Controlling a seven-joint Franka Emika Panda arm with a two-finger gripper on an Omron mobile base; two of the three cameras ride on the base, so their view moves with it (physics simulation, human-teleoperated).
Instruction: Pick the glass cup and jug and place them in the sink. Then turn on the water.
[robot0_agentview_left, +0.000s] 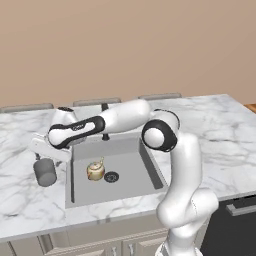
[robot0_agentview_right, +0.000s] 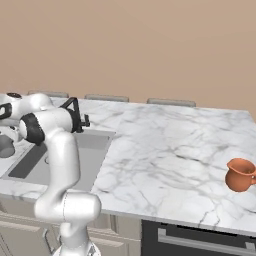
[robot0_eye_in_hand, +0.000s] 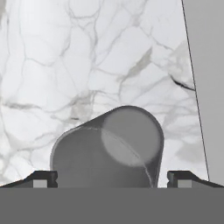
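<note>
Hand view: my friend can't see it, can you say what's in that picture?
A dark grey glass cup sits between the two fingertips of the pincer, seen from above. Beneath it is white marble counter with grey veins, and the grey sink runs along the right edge.

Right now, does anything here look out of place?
Yes: a small golden teapot sits in the sink beside the drain, an odd spot for it. The jug stands near the counter's front edge.

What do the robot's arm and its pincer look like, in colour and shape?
The arm is glossy white, made of thick rounded segments with dark bands at the joints. The pincer ends in two small dark fingertips with pale pads. No cables are visible.
</note>
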